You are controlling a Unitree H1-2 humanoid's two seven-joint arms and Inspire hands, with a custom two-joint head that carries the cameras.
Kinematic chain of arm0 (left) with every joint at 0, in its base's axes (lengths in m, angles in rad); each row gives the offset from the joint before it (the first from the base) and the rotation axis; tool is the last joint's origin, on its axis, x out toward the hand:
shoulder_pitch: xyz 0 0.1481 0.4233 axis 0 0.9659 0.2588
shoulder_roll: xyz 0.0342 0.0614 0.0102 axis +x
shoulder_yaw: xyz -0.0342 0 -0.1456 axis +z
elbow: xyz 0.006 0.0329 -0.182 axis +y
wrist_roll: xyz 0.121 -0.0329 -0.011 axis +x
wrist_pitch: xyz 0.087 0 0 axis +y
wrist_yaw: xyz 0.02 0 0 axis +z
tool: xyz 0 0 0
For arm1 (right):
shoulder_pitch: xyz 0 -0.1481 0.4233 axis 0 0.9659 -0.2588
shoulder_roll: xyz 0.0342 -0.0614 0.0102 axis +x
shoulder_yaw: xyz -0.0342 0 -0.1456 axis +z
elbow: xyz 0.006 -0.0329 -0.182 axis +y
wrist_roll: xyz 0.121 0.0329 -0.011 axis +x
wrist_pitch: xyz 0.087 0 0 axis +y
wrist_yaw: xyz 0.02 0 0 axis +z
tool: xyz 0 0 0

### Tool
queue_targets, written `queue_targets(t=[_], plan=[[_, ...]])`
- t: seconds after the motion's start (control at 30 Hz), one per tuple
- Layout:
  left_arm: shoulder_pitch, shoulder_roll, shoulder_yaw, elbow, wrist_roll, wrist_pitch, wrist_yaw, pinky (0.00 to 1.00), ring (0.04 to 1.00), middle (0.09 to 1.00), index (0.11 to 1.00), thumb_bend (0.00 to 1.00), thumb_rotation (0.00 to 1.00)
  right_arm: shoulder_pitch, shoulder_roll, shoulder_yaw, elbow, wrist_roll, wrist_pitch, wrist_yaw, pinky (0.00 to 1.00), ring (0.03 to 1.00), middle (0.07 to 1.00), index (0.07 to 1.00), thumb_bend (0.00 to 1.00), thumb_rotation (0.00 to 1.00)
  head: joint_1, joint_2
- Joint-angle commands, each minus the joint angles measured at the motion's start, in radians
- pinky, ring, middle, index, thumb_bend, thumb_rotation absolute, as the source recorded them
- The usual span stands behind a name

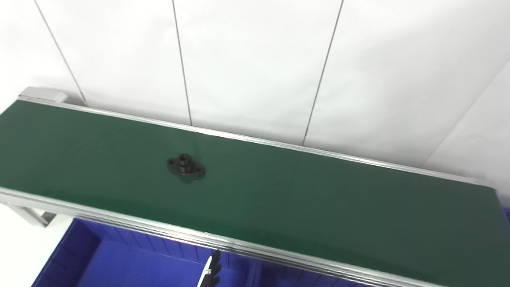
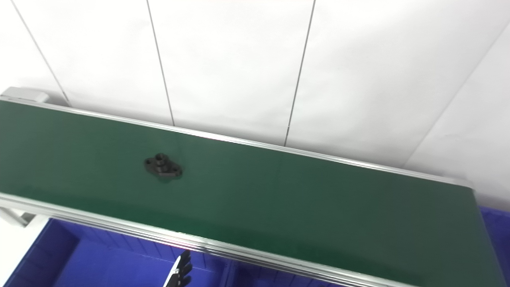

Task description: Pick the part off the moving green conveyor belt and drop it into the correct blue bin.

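Observation:
A black flanged part (image 1: 186, 167) with a raised hub and bolt holes lies on the green conveyor belt (image 1: 318, 199), left of the belt's middle. Only the tips of my left hand (image 1: 211, 271) show at the bottom edge, below the belt's near rail and over the blue bin (image 1: 119, 263). Its fingers point up, stretched out, with nothing in them. The hand is well short of the part, nearer to me and slightly right of it. My right hand is out of view.
The aluminium rail (image 1: 159, 229) runs along the belt's near side. A second blue bin (image 2: 259, 279) adjoins the first to the right. More blue shows past the belt's right end (image 2: 494, 223). White wall panels stand behind the belt.

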Motion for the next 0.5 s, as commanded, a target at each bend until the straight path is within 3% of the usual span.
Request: queue_targets(t=[0.0, 0.13, 0.27, 0.47], plan=[[-0.003, -0.081, -0.057, 0.013, 0.021, -0.051, 0.021, 0.92, 0.947, 1.000, 1.000, 0.72, 1.00, -0.003, -0.006, -0.007, -0.012, 0.017, -0.058, 0.023, 1.00, 0.999, 1.000, 1.000, 0.73, 1.00, 0.005, -0.002], [-0.016, -0.085, -0.058, 0.033, 0.017, -0.064, 0.024, 0.93, 0.949, 1.000, 1.000, 0.70, 1.00, -0.008, -0.002, -0.019, -0.003, 0.039, -0.057, 0.045, 1.00, 1.000, 1.000, 1.000, 0.73, 1.00, 0.005, -0.004], [-0.010, -0.088, -0.061, 0.010, -0.004, -0.028, 0.009, 0.92, 0.963, 1.000, 1.000, 0.72, 1.00, -0.010, 0.004, -0.026, -0.002, 0.030, -0.057, 0.050, 1.00, 1.000, 1.000, 1.000, 0.72, 1.00, -0.001, -0.001], [-0.015, -0.080, -0.057, 0.009, 0.002, -0.037, 0.011, 0.93, 0.950, 1.000, 1.000, 0.73, 1.00, -0.009, 0.004, -0.023, -0.015, -0.030, -0.057, 0.019, 1.00, 0.995, 1.000, 1.000, 0.78, 1.00, -0.024, 0.012]])
